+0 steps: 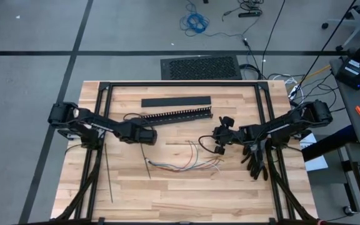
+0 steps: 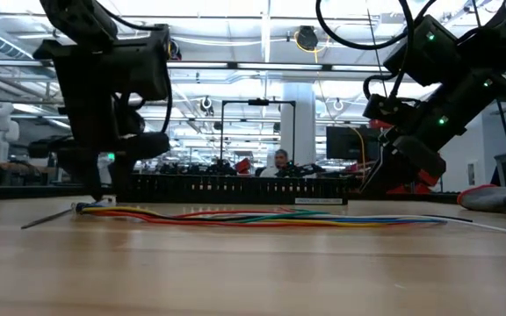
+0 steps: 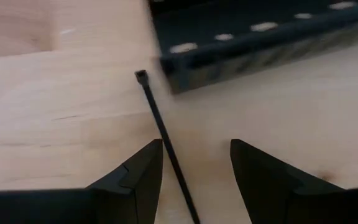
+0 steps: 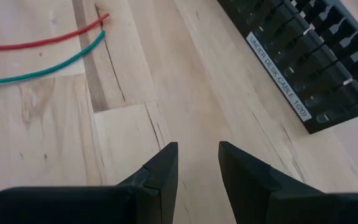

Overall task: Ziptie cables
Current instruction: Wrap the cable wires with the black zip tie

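The cables [image 1: 189,161] lie loose on the wood at mid-table, their coloured ends splayed; the low view shows the cables [image 2: 262,217] flat on the top. One thin dark ziptie [image 3: 163,134] lies flat on the table, its head [image 3: 141,75] near the slotted duct. My left gripper [image 3: 194,146] is open, with a finger on either side of this ziptie and no contact showing; in the high view the left gripper [image 1: 147,139] sits left of the cables. A second ziptie [image 1: 108,175] lies near the left rail. My right gripper [image 4: 197,146] is open over bare wood, right of the cables.
The black slotted duct [image 1: 177,115] and a flat black bar [image 1: 175,102] lie toward the far edge. Red and green wire ends [image 4: 73,43] lie ahead of my right gripper. A dark lumpy object [image 1: 255,164] sits by the right rail. Bare wood lies toward the near edge.
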Tool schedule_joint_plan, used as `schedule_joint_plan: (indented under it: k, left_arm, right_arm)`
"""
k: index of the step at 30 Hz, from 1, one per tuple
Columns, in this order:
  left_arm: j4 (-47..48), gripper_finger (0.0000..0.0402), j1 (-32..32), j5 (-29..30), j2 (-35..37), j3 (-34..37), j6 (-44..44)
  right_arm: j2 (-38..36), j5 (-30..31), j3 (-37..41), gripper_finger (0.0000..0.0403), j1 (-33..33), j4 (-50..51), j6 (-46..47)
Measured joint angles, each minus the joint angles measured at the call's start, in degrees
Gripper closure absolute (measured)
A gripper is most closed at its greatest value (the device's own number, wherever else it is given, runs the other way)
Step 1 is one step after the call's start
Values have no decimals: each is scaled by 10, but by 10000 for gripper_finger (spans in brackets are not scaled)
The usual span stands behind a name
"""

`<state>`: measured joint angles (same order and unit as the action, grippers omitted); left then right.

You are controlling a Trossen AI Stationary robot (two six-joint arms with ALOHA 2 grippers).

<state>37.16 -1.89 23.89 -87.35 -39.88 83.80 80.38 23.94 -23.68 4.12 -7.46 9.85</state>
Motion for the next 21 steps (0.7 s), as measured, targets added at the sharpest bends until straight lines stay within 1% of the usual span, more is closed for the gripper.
schedule_joint_plan:
  k: [5, 8, 11, 17, 21]
  left_arm:
    - [-3, 215, 0, -4, -1, 0, -6]
    - [-3, 228, 0, -4, -9, 0, -7]
    - [-3, 257, -1, -2, -17, -1, -8]
    - [-8, 328, -6, 0, -21, -2, -18]
    - [-4, 367, -21, -14, -19, -4, -17]
  right_arm:
    - [0, 0, 0, 291, 0, 0, 0]
    - [0, 0, 0, 291, 0, 0, 0]
    - [0, 0, 0, 291, 0, 0, 0]
    - [0, 0, 0, 291, 0, 0, 0]
    - [0, 0, 0, 291, 0, 0, 0]
